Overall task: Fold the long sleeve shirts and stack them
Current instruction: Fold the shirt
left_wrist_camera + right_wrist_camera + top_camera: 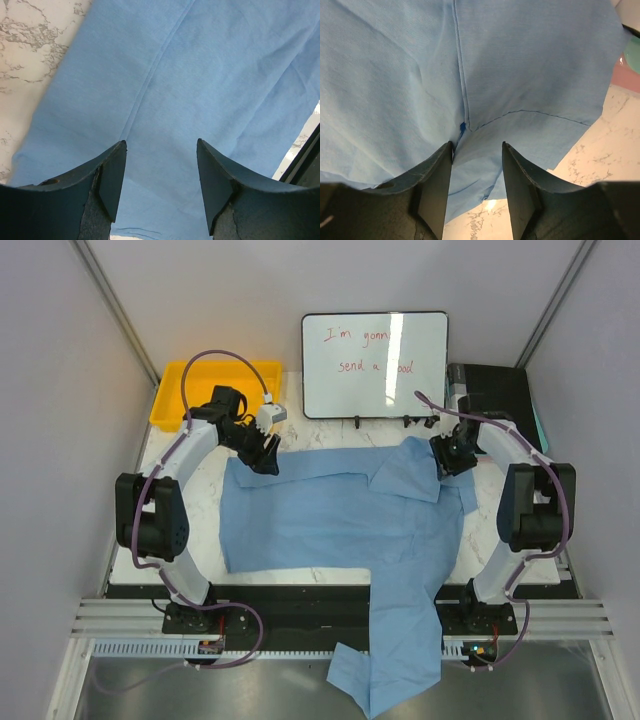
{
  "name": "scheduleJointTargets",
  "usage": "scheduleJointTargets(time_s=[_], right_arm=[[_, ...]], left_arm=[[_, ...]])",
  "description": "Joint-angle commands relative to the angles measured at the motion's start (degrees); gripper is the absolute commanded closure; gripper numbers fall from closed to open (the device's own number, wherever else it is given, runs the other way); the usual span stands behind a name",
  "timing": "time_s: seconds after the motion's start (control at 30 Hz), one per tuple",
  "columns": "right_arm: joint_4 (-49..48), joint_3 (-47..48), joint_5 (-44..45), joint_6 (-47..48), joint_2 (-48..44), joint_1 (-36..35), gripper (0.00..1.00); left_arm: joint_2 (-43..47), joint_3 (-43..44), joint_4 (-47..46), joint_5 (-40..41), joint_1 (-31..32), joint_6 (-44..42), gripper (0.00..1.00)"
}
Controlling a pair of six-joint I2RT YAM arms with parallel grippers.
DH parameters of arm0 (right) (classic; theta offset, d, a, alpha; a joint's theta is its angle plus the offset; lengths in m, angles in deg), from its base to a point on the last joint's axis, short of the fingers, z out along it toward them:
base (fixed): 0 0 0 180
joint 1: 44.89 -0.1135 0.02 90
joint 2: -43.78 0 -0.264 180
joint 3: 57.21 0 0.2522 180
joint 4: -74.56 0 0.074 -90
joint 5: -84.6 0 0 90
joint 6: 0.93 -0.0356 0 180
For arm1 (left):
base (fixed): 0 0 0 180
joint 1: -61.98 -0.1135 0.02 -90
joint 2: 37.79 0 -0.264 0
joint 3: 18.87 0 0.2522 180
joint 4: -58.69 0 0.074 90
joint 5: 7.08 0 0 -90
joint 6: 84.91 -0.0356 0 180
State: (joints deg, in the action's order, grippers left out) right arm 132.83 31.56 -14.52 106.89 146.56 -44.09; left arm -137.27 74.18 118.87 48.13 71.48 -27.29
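Top external view is showing the light blue long sleeve shirt (330,525) lying spread across the marble worktop (195,505), with one sleeve (400,660) hanging off the near edge. Farther in, the left pincer (265,455) is hovering at the shirt's far left corner, its jaws standing apart over flat cloth and holding nothing. The right pincer (447,462) is sitting low at the far right, where the cloth is folding over itself. Its jaws are likewise apart, straddling a seam without pinching it yet. Being thin and limp, the cloth is likely going to sag, crease and slide on the smooth stone. Taking hold at a hem or seam corner, where the layers are doubling up, looks safest. Beyond, a yellow tray (170,405) and a whiteboard (375,365) are standing at the back.
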Motion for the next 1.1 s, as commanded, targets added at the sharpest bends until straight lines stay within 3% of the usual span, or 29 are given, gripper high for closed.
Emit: scheduleJointTargets(time_s=[0.0, 0.07, 0.27, 0.37, 0.43, 0.57, 0.8, 0.87, 1.07], right_arm=[[1.4, 0.7, 0.5, 0.8, -3.5, 0.3, 0.5], [1.5, 1.0, 0.5, 0.8, -3.4, 0.5, 0.52], [2.1, 2.0, -0.5, 0.7, -0.9, 0.7, 0.69], [2.9, 2.5, -0.7, 1.8, -1.0, 1.1, 0.92], [4.9, 4.7, -0.6, 3.5, -1.7, 1.6, 1.0], [9.8, 12.0, -1.6, 12.0, -5.2, 1.8, 1.0], [26.7, 26.6, -4.0, 30.1, -10.9, -1.1, 1.0], [29.8, 27.6, -4.8, 32.9, -12.8, -3.9, 1.0], [34.2, 24.1, -8.3, 33.4, -17.9, -14.9, 1.0]], left_arm=[[1.9, -0.2, 0.1, -1.6, 0.1, 1.2, 0.34], [1.7, -0.3, 0.1, -1.6, 0.1, 1.0, 0.34], [1.7, -0.1, 0.2, -1.2, 0.1, 0.9, 0.34], [2.1, 0.1, 0.2, -0.6, 0.1, 0.7, 0.34], [2.6, 0.2, 0.1, -0.8, 0.1, 0.9, 0.34], [4.9, 0.3, 0.2, -4.3, 0.1, 1.4, 0.34], [14.6, -1.6, -0.5, -13.8, 0.3, -1.6, 0.34], [20.4, -5.0, -3.3, -19.4, 0.3, -2.2, 0.34], [34.8, -14.2, -10.0, -23.2, 1.1, -1.0, 0.33]])
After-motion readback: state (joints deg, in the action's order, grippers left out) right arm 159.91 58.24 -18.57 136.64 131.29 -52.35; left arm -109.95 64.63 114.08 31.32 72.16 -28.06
